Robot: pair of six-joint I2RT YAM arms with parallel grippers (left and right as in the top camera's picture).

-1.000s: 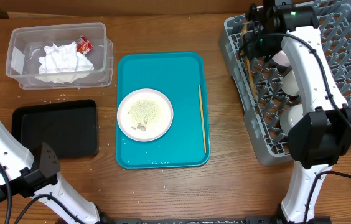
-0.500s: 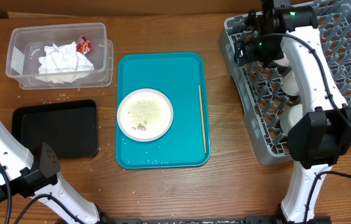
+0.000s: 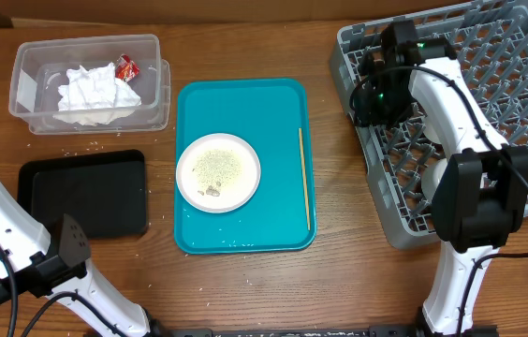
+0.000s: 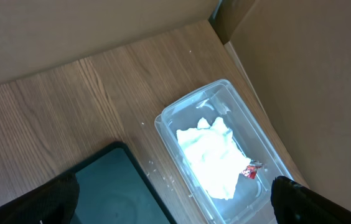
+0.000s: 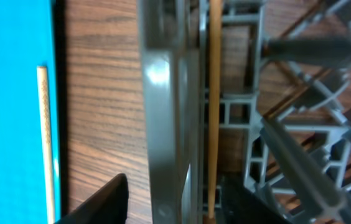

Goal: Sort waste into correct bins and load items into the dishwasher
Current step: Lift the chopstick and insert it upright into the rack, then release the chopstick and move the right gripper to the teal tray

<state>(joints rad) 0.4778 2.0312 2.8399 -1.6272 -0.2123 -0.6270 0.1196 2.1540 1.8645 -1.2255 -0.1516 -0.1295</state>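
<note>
The left gripper (image 4: 175, 208) is cut off at the lower edge of its wrist view. Only two dark fingertips (image 4: 42, 199) show, one in each bottom corner, spread wide with nothing between them; the overhead view does not show this gripper. Below it lies the black tray (image 3: 81, 192), flat, shallow and matte, with rounded corners. Beside that, the glossy teal tray (image 3: 245, 103) carries the round white plate (image 3: 186, 159), which is dusted with pale crumbs (image 3: 215, 167), and a thin wooden first chopstick (image 3: 304, 178) near its right rim. To the right stands the dish rack (image 3: 517, 65), grey lattice plastic with upright pegs. The right arm hides much of its left half, and a white rounded item (image 3: 427, 176) under the arm cannot be identified. The right gripper (image 3: 369, 94) hangs over the rack's left wall. Only the wrist view shows its fingers partly apart, straddling that wall, and a second chopstick (image 5: 213, 93) lying just inside; contact with it cannot be determined. Farthest back, the clear tub (image 3: 25, 89) holds the crumpled tissue (image 3: 95, 89) and the red wrapper (image 3: 127, 66).
</note>
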